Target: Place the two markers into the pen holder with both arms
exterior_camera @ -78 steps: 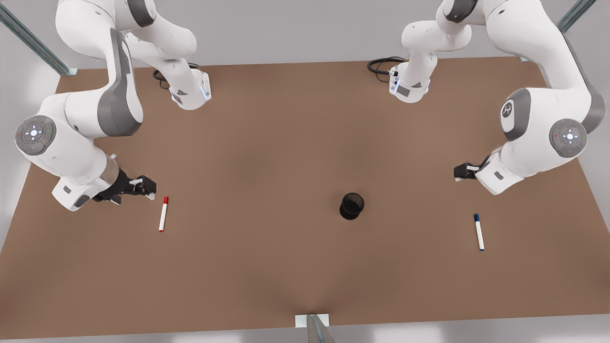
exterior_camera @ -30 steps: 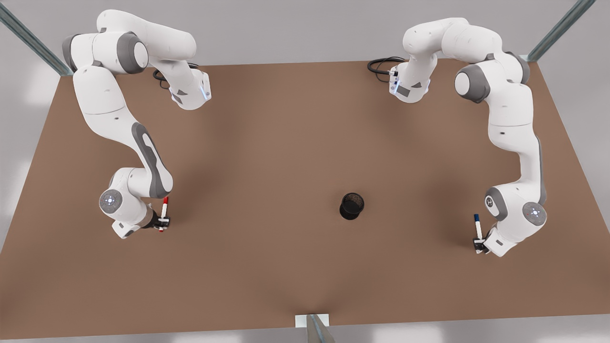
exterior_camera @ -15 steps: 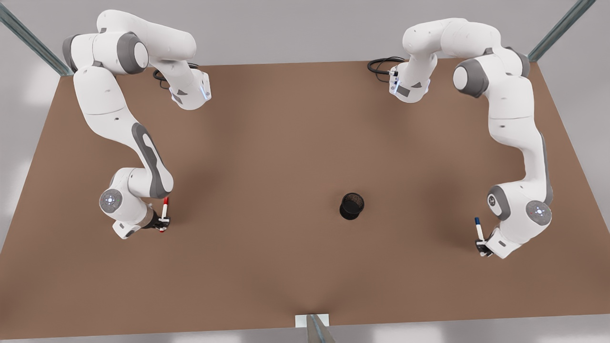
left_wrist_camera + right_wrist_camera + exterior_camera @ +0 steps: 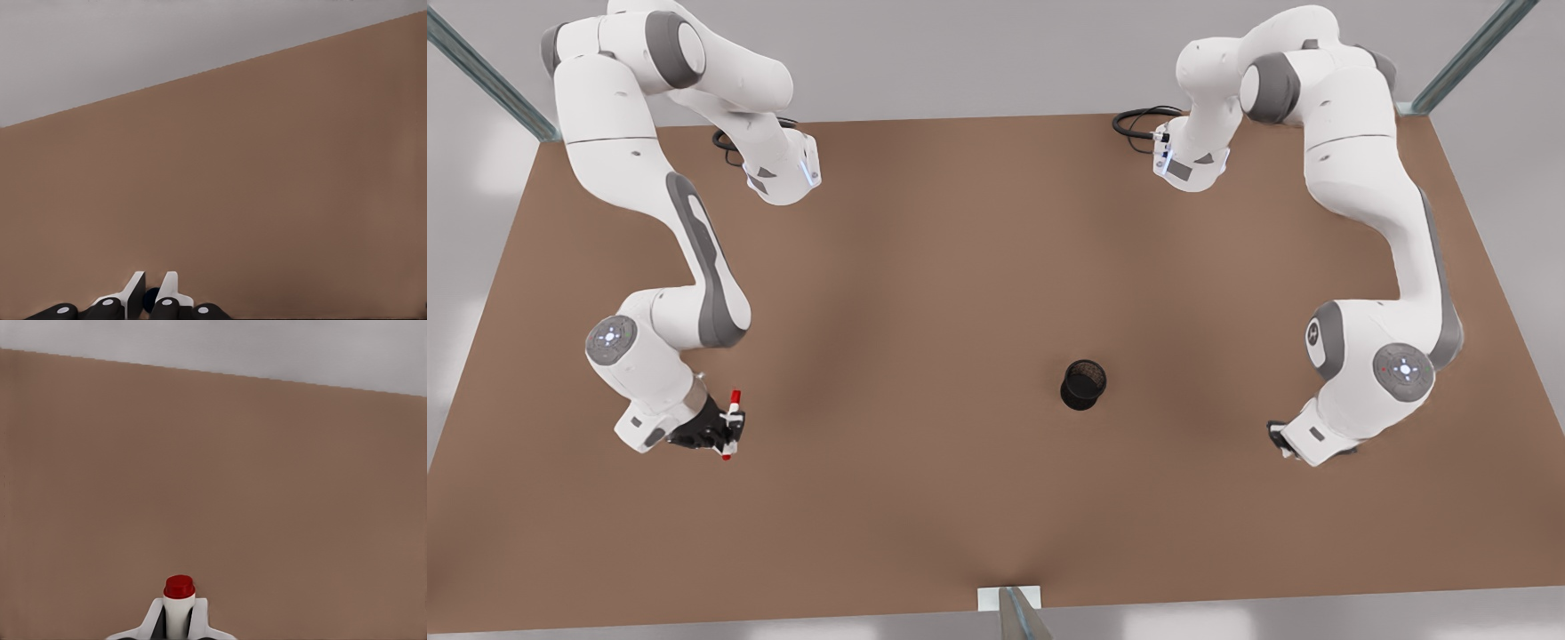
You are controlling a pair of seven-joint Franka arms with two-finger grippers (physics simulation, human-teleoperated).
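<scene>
Carrying both markers, we keep the right tool (image 4: pixel 725 433) pinching the red marker (image 4: pixel 732 422) and the left tool (image 4: pixel 152 300) pinching the blue marker (image 4: pixel 151 298), steering each upright toward the cup (image 4: pixel 1084 384) across the tabletop (image 4: pixel 960 267).

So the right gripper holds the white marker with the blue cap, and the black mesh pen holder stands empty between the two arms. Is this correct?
Not quite. The right gripper holds the white marker with the red cap, as the right wrist view shows. A dark blue tip sits between the fingers of the left gripper. The black mesh pen holder does stand between the arms, with no marker in it.
</scene>
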